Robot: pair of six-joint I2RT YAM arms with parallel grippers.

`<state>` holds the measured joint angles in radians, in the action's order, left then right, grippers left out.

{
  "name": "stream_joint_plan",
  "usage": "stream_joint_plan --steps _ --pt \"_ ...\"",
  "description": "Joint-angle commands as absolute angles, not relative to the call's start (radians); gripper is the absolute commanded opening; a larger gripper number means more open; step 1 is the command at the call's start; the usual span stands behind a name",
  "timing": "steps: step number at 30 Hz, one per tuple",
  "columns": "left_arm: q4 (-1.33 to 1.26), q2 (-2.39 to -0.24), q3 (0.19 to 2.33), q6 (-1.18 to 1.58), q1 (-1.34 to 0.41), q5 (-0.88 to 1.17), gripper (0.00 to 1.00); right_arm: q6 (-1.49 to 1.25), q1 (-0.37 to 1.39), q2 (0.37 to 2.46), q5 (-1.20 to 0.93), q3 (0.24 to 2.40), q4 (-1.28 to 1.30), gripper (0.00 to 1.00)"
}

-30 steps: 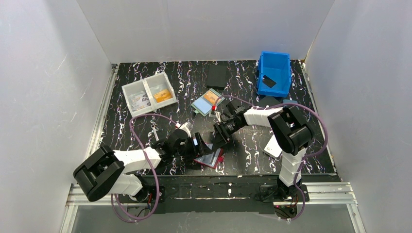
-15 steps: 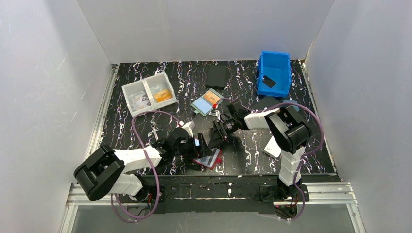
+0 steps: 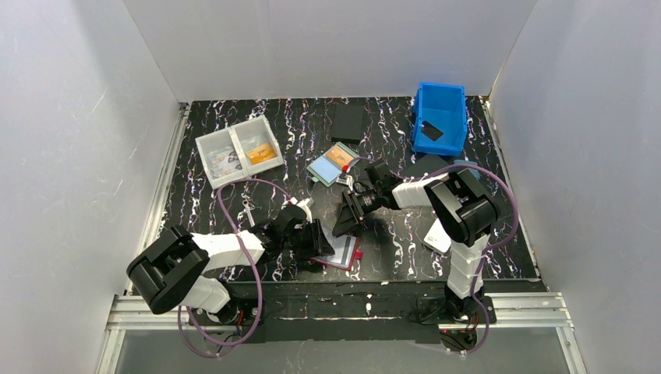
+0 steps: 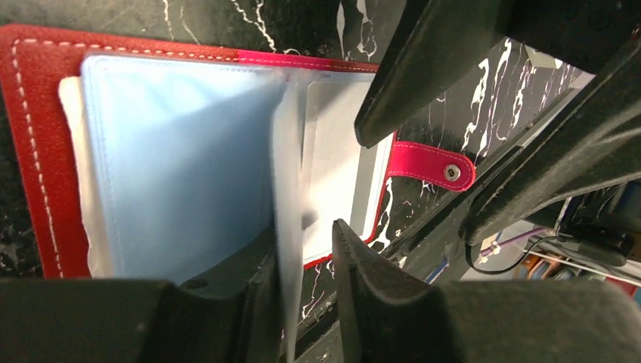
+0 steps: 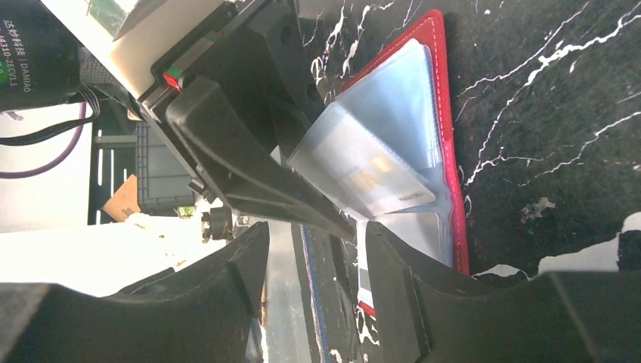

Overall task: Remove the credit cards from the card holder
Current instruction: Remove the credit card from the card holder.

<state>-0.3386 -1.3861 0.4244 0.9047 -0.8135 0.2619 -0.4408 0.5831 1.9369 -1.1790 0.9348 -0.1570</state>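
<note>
The dark-red card holder (image 3: pixel 348 255) lies open near the table's front edge, with its light-blue sleeves showing (image 4: pixel 38 151) and its snap tab (image 4: pixel 431 166) pointing off to the side. My left gripper (image 3: pixel 316 238) is low over it. Its jaws (image 4: pixel 306 234) are narrowly apart, and one clear sleeve stands on edge between them, against one finger. That raised sleeve holds a pale credit card (image 5: pixel 370 170). A white card (image 4: pixel 174 166) lies flat in the holder. My right gripper (image 3: pixel 348 218) hovers just behind the holder (image 5: pixel 442 113), open and empty (image 5: pixel 316 231).
A teal-framed case with an orange card (image 3: pixel 334 164) lies behind the grippers. A white two-compartment tray (image 3: pixel 238 149) is at the back left, a blue bin (image 3: pixel 440 117) at the back right and a flat black item (image 3: pixel 348 122) at the back. The table's front edge is right beside the holder.
My left gripper has moved down and forward onto the open holder, which now lies flatter. My right gripper has drawn back slightly from it.
</note>
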Motion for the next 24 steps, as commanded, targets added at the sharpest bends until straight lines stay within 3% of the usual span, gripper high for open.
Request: stream_joint_plan --steps 1,5,7,10,13,24 --pt "-0.220 -1.349 0.427 0.917 -0.817 0.198 0.23 -0.307 0.579 1.924 -1.187 0.982 -0.038 0.59" --pt "-0.193 -1.303 0.407 0.936 -0.817 0.167 0.20 0.028 0.578 1.905 -1.118 1.088 0.304 0.60" --pt "-0.193 -1.297 0.402 0.935 -0.818 0.172 0.22 0.072 0.578 1.886 -1.102 1.089 0.331 0.60" --pt "-0.194 -1.288 0.400 0.933 -0.816 0.176 0.41 0.075 0.578 1.867 -1.095 1.071 0.316 0.60" --pt "-0.194 -1.269 0.392 0.938 -0.811 0.170 0.49 0.090 0.578 1.875 -1.094 1.079 0.334 0.60" --pt "-0.191 -1.187 0.356 0.962 -0.757 0.157 0.50 0.096 0.581 1.902 -1.050 1.079 0.354 0.59"
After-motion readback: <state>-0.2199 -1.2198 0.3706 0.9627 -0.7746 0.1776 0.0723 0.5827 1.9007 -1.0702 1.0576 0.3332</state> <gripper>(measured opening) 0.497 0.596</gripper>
